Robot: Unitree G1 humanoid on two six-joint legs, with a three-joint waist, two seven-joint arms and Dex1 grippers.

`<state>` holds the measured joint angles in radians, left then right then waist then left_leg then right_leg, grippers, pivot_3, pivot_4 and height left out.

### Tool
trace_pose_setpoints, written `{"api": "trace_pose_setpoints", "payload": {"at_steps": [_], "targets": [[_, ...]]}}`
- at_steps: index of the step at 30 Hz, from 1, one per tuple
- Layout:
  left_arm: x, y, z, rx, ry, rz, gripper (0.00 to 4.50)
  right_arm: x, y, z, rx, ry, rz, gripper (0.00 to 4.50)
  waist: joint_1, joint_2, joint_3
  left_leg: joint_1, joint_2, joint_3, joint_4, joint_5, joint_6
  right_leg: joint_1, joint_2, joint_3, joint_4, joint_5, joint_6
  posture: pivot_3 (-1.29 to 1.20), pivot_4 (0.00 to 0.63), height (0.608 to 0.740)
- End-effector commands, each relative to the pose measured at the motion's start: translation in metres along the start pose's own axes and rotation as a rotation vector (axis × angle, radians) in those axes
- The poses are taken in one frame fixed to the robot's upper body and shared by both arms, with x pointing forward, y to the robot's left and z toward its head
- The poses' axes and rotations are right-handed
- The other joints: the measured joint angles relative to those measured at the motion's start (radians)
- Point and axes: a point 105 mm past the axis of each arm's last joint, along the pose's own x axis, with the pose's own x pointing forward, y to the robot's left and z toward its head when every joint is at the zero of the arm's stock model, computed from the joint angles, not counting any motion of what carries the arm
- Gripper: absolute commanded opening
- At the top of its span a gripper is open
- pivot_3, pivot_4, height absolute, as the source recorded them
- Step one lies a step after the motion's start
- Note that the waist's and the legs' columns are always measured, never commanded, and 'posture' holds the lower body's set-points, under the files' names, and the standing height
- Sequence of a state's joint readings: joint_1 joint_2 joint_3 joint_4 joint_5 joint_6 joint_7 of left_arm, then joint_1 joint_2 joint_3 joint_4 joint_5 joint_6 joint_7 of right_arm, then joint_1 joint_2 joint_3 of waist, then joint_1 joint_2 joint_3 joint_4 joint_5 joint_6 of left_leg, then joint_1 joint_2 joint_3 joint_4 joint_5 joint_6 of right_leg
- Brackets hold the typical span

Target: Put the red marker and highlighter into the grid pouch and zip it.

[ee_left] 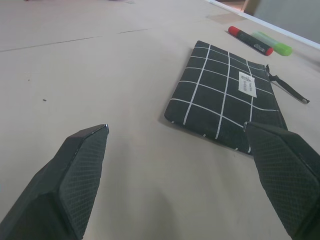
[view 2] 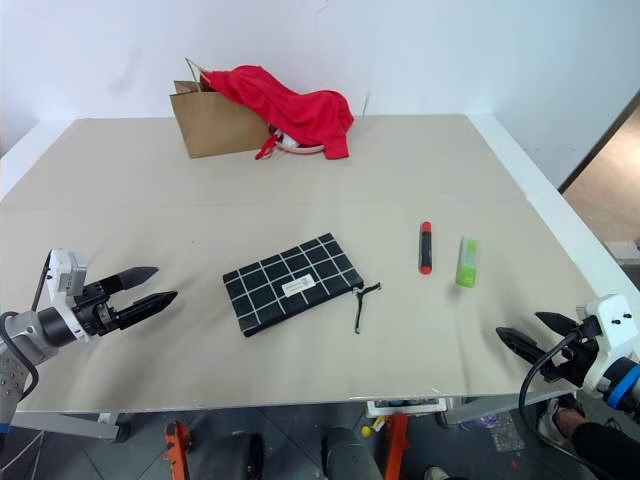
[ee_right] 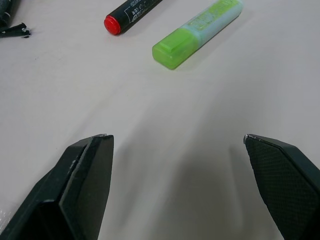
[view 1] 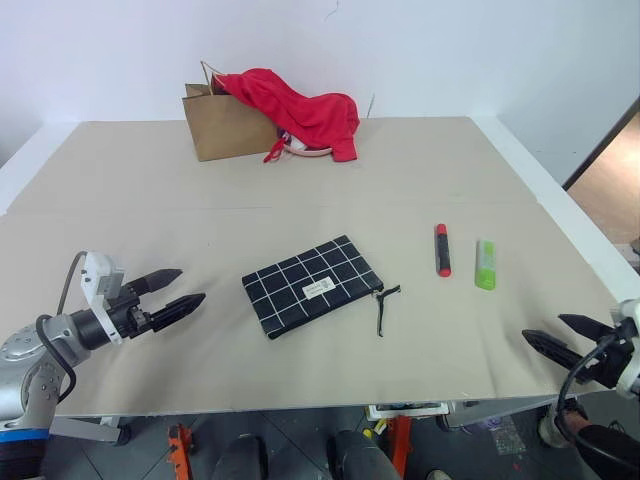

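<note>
Both end effectors, left [view 1: 178,292] and right [view 1: 563,334], stood open at the frame's lower corners, flanking the untouched grid pouch [view 1: 311,285], red marker [view 1: 441,249] and highlighter [view 1: 485,264], probably ready to reach.

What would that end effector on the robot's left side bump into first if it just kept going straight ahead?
Most likely the grid pouch: the left end effector, open, points across the table at it, with bare surface between. Depth is hard to judge, so it might pass just above the flat pouch.

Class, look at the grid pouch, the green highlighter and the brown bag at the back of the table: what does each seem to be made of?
Grid pouch: woven fabric, matte black with white lines, soft edges, cord pull.
Highlighter: likely plastic, smooth, slightly glossy, with a paler translucent end.
Brown bag: apparently kraft paper, matte, with stiff creased folds.
</note>
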<state>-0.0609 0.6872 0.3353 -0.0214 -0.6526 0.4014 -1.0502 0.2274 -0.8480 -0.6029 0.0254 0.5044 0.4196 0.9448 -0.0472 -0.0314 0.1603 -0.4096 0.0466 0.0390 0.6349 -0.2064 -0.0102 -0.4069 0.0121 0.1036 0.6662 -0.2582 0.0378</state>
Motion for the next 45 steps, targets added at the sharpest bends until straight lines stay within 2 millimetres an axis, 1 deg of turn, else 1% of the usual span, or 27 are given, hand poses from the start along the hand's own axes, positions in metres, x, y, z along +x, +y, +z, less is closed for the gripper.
{"api": "trace_pose_setpoints", "payload": {"at_steps": [1,7,12,14,15,16,18,21,22,23,24,26,29,32,35,38,41,45], "targets": [[-0.001,-0.004,0.01,0.007,0.024,-0.01,4.48,-0.002,-0.003,0.016,-0.034,-0.044,-0.005,4.5,0.0,0.0,0.0,0.0,0.0,0.0,0.0,0.0,0.0,0.0,0.0,0.0,0.0,0.0,0.0,0.0,0.15,0.74],[0.01,-0.017,0.011,-0.003,0.054,-0.044,4.48,0.003,-0.002,0.02,-0.043,-0.046,0.01,4.5,0.0,0.0,0.0,0.0,0.0,0.0,0.0,0.0,0.0,0.0,0.0,0.001,0.0,0.0,0.0,0.0,0.15,0.74],[0.014,-0.02,0.012,0.017,0.032,-0.047,4.48,0.007,0.002,0.025,-0.054,-0.061,0.032,4.5,0.0,0.0,0.0,0.0,0.0,0.0,0.0,0.0,0.0,0.0,0.0,0.0,0.0,0.0,0.0,0.0,0.15,0.74],[0.015,-0.022,0.013,0.061,0.032,-0.06,4.48,0.012,0.007,0.034,-0.071,-0.084,0.062,4.5,0.0,0.0,0.0,0.0,0.0,0.0,0.0,0.0,0.0,0.0,0.0,0.001,0.0,0.0,0.0,0.0,0.15,0.74],[0.015,-0.027,0.011,0.107,0.048,-0.094,4.5,0.015,0.01,0.039,-0.077,-0.094,0.082,4.24,0.0,0.0,0.0,0.0,0.0,0.0,0.0,0.0,0.0,0.0,0.0,0.001,0.0,0.0,0.0,0.0,0.15,0.74],[0.014,-0.033,0.009,0.155,0.065,-0.132,4.5,0.017,0.014,0.043,-0.083,-0.1,0.105,4.24,-0.001,0.0,0.0,0.0,0.0,0.0,0.0,0.0,0.0,0.0,0.0,0.001,0.0,0.0,0.0,0.0,0.15,0.74],[0.012,-0.044,0.002,0.217,0.13,-0.204,4.5,0.022,0.024,0.051,-0.098,-0.114,0.172,3.42,-0.001,0.0,0.0,0.001,0.0,0.002,0.0,0.0,0.0,0.0,0.0,0.002,0.0,0.001,-0.001,0.0,0.15,0.74],[0.013,-0.052,-0.005,0.304,0.202,-0.267,4.5,0.031,0.037,0.063,-0.109,-0.128,0.247,2.25,-0.001,0.0,0.0,0.001,0.0,0.003,0.0,0.0,0.0,0.0,0.0,0.003,0.0,0.0,-0.001,0.0,0.15,0.74],[0.014,-0.054,-0.007,0.328,0.22,-0.286,4.5,0.034,0.041,0.066,-0.115,-0.13,0.272,1.59,-0.001,0.0,0.0,0.001,0.0,0.002,0.0,0.0,0.0,0.0,0.0,0.003,0.0,0.0,-0.001,0.0,0.15,0.74],[0.015,-0.057,-0.008,0.348,0.234,-0.303,4.5,0.037,0.046,0.069,-0.121,-0.132,0.297,1.21,-0.001,0.0,0.0,0.001,0.0,0.002,0.0,0.0,0.0,0.0,0.0,0.003,0.0,0.0,-0.001,0.0,0.15,0.74],[0.017,-0.06,-0.009,0.384,0.243,-0.322,4.5,0.041,0.052,0.073,-0.126,-0.138,0.33,0.7,-0.001,0.0,0.0,0.001,0.0,0.002,0.0,0.0,0.0,0.0,0.0,0.003,0.0,0.0,-0.001,0.0,0.15,0.74],[0.023,-0.068,-0.01,0.44,0.254,-0.365,4.5,0.051,0.067,0.08,-0.144,-0.152,0.407,0.06,-0.001,0.0,0.001,0.001,0.0,0.003,0.0,0.0,0.0,0.0,0.0,0.003,0.0,0.0,0.0,0.0,0.15,0.74],[0.032,-0.074,-0.013,0.533,0.268,-0.412,4.5,0.072,0.093,0.091,-0.174,-0.171,0.513,0.06,-0.001,0.0,0.001,0.001,0.001,0.003,0.0,0.0,0.0,0.0,0.0,0.004,0.0,0.0,0.0,0.0,0.15,0.74],[0.039,-0.073,-0.013,0.564,0.27,-0.422,4.5,0.094,0.118,0.1,-0.211,-0.183,0.602,0.06,-0.002,-0.001,0.001,0.001,0.001,0.003,0.0,0.0,0.0,-0.001,0.001,0.004,0.0,0.001,0.001,0.0,0.15,0.74],[0.043,-0.07,-0.015,0.61,0.287,-0.439,4.5,0.124,0.131,0.103,-0.262,-0.161,0.58,0.06,-0.002,-0.001,0.001,0.001,0.001,0.003,0.0,0.0,0.0,-0.001,0.002,0.004,0.0,0.002,0.002,0.0,0.15,0.74],[0.048,-0.067,-0.019,0.668,0.314,-0.454,4.5,0.139,0.148,0.1,-0.321,-0.129,0.626,0.06,0.0,-0.001,0.001,0.0,0.001,0.003,-0.001,0.0,0.0,-0.002,0.001,0.003,0.0,0.002,0.003,0.0,0.15,0.74],[0.053,-0.068,-0.022,0.715,0.318,-0.469,4.5,0.149,0.158,0.097,-0.36,-0.112,0.653,0.06,0.002,0.0,0.001,-0.003,0.0,0.002,-0.001,-0.002,0.0,-0.003,0.0,0.003,0.0,0.002,0.002,0.0,0.15,0.74],[0.061,-0.073,-0.023,0.757,0.297,-0.48,4.5,0.166,0.152,0.086,-0.435,-0.055,0.594,0.06,0.003,0.0,0.001,-0.01,0.0,0.001,0.001,-0.002,0.001,-0.008,-0.001,0.002,0.0,0.004,0.001,0.0,0.15,0.74]]}}
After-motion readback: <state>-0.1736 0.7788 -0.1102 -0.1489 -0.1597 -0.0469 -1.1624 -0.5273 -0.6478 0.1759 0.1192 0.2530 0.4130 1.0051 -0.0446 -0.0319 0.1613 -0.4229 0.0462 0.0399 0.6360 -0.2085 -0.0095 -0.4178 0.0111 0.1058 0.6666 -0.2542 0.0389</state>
